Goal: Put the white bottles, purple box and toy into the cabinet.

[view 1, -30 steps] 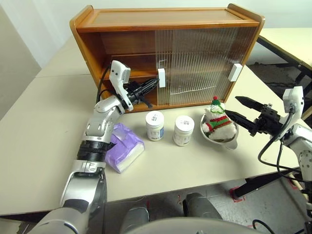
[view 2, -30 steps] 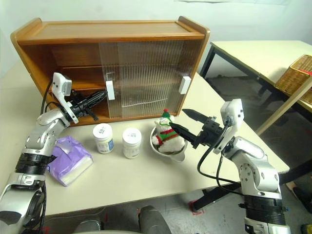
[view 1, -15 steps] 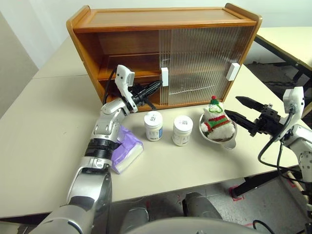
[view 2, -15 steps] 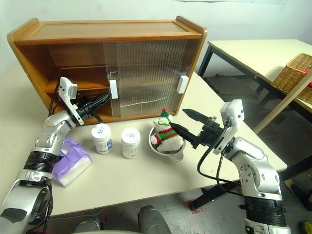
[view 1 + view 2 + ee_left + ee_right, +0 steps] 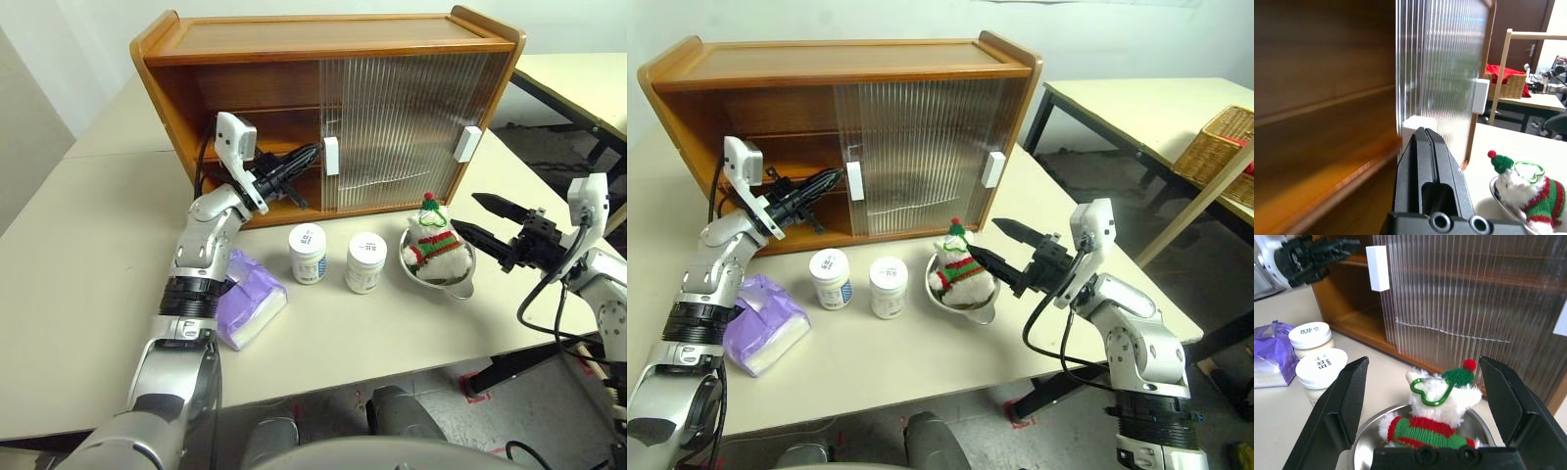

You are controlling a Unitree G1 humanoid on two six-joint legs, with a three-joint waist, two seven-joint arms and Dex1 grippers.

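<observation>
- Up goes our left gripper [image 5: 312, 153] since a second ago: its shut tips have risen from the lower shelf's level to the white handle [image 5: 331, 156] of the ribbed translucent sliding door [image 5: 392, 127], and we see them just beside it; whether they touch we cannot tell.
- Our right gripper [image 5: 1000, 244] holds its place as before, jaws spread wide and empty, pointing at the small fluffy white plush toy [image 5: 960, 269] with its red-and-green striped scarf.
- That toy sits in a round steel bowl [image 5: 980, 305], at 3 o'clock of the two squat white plastic bottles.
- We have those bottles standing upright on the pale table [image 5: 88, 255], one [image 5: 309, 253] close beside the other [image 5: 364, 261], apart, in front of the wide orange-brown wooden cabinet [image 5: 323, 39].
- At 9 o'clock of them lies the soft, crinkly lilac-purple box [image 5: 250, 299], partly under our left forearm.
- We see the cabinet's left half open, and nothing stands on the shelves there.
- Off at 3 o'clock, a wicker basket [image 5: 1220, 147] rests on a second table.
</observation>
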